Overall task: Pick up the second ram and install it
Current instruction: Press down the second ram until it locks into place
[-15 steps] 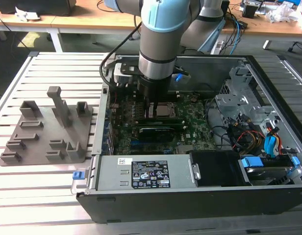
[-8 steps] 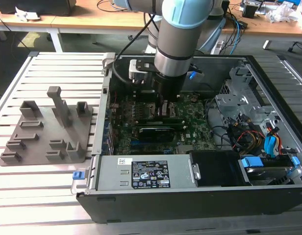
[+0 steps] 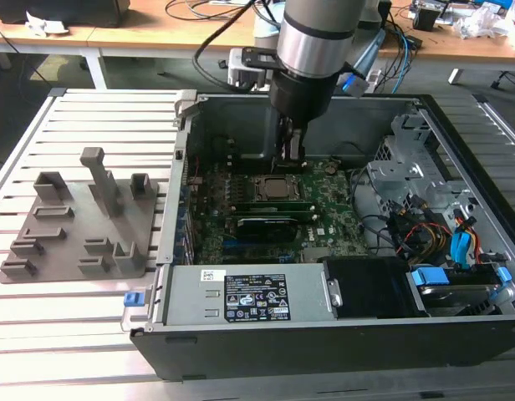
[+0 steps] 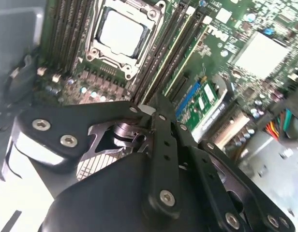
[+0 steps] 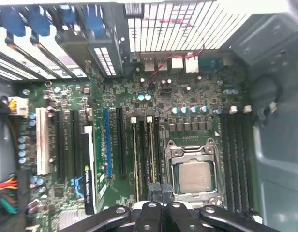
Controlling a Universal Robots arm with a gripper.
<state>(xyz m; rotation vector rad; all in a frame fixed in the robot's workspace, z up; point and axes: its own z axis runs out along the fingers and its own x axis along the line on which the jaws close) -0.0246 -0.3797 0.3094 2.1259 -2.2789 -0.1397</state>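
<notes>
Second ram, a thin, long green circuit-board stick (image 5: 150, 153), stands on edge in a black memory slot of the large green motherboard (image 5: 187, 104). It lies just beside the square metal CPU socket (image 5: 194, 175). A like stick (image 5: 134, 154) sits in a neighbouring slot, farther from the socket; both run parallel to the socket's side. In the second wrist view the two sticks appear as pale strips (image 4: 180, 50) next to the socket (image 4: 121, 35).

My claw (image 5: 162, 192) hangs inside the open black computer case (image 3: 458, 334), low over the motherboard near one end of the second ram. Its dark fingers look pressed together, with nothing visibly pinched between them. In the exterior view the claw (image 3: 291, 159) descends from my grey cylindrical wrist, close to the case's rear wall.

The case rests on the slatted metal tabletop (image 3: 90, 334), toward the edge at the exterior view's right. A grey plastic fixture with upright posts (image 3: 82, 225) lies on the same tabletop, toward the edge at the exterior view's left, well apart from my claw.
</notes>
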